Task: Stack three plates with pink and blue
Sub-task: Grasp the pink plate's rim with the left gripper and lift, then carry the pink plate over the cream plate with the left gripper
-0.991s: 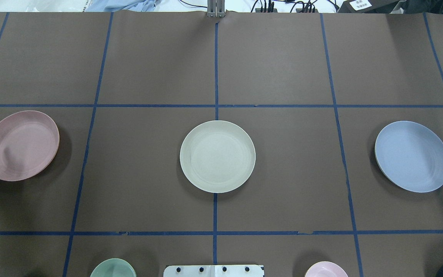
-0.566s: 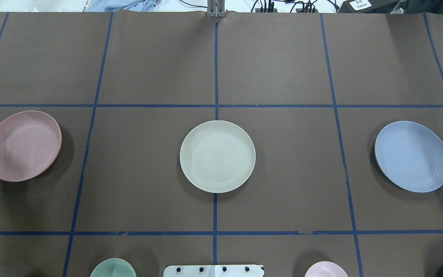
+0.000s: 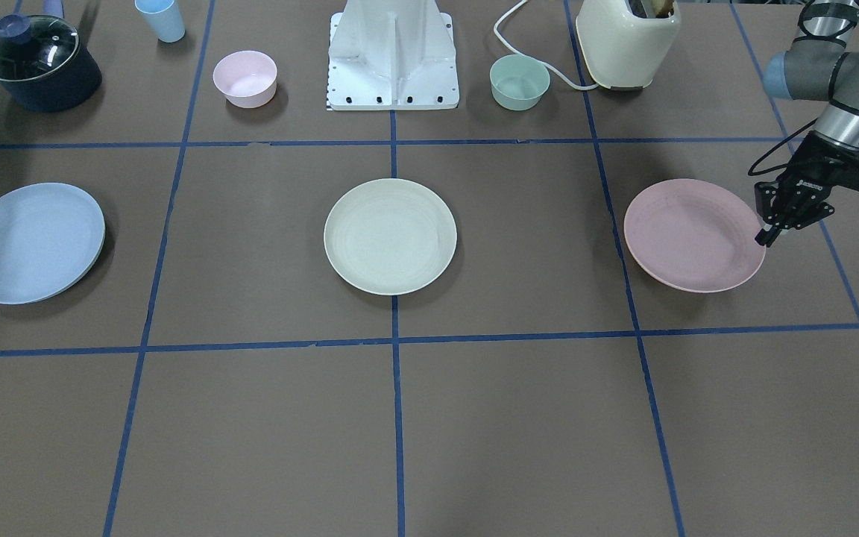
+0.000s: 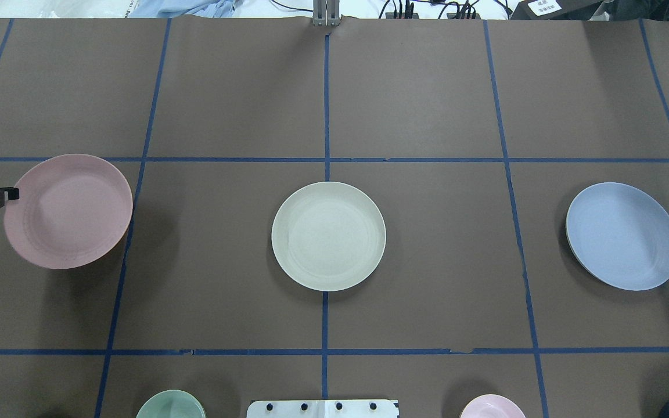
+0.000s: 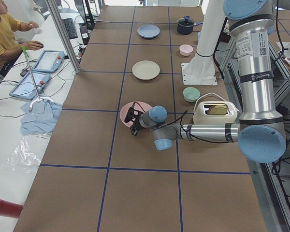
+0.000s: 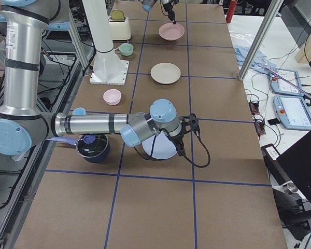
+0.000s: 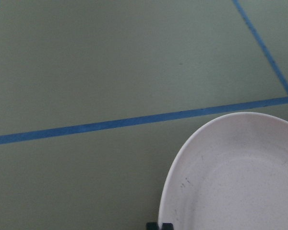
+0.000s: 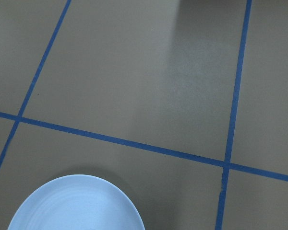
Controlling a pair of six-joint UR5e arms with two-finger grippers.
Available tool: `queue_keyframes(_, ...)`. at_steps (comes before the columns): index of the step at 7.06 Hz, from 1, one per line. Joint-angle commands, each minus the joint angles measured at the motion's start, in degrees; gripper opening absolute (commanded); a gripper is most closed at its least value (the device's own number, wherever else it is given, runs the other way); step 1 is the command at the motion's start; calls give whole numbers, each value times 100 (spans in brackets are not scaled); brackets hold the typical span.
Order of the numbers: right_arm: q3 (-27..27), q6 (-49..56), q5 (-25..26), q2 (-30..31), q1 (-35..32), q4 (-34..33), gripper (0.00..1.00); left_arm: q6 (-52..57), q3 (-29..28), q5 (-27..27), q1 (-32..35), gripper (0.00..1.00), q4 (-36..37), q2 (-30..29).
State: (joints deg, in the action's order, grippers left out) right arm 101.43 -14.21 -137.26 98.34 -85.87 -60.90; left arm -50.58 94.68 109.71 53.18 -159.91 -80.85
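The pale pink plate (image 4: 68, 211) hangs tilted above the table at the left, its shadow below it; it also shows in the front view (image 3: 694, 235) and the left wrist view (image 7: 240, 177). My left gripper (image 3: 765, 236) is shut on its outer rim. The cream-white plate (image 4: 328, 235) lies flat at the table's middle. The pale blue plate (image 4: 623, 235) is at the right, flat on the table. My right gripper (image 6: 179, 148) shows only in the exterior right view, at the blue plate's edge; I cannot tell whether it is open or shut.
Along the robot's side stand a small mint-green bowl (image 3: 520, 82), a small pink bowl (image 3: 244, 77), a cream toaster (image 3: 627, 41), a lidded dark pot (image 3: 38, 63), a blue cup (image 3: 159, 19) and the white robot base (image 3: 392, 56).
My left gripper has carried the pink plate higher and toward the table's middle. The blue and cream-white plates have not moved.
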Motion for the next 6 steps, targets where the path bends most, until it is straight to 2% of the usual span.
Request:
queue_keyframes(1, 0, -3, -3, 1, 0, 0, 100, -292, 1126, 15, 18, 0, 2338, -1076)
queue_keyframes(2, 0, -12, -11, 1, 0, 0, 100, -834, 1236, -2, -235, 0, 2925, -1691)
queue_keyframes(4, 0, -12, -12, -8, 0, -9, 100, -2038, 1141, -754, -1497, 0, 3140, -2432)
queue_keyframes(6, 0, -12, -12, -8, 0, -9, 100, -2744, 1123, -1599, -2465, 0, 4122, -3206)
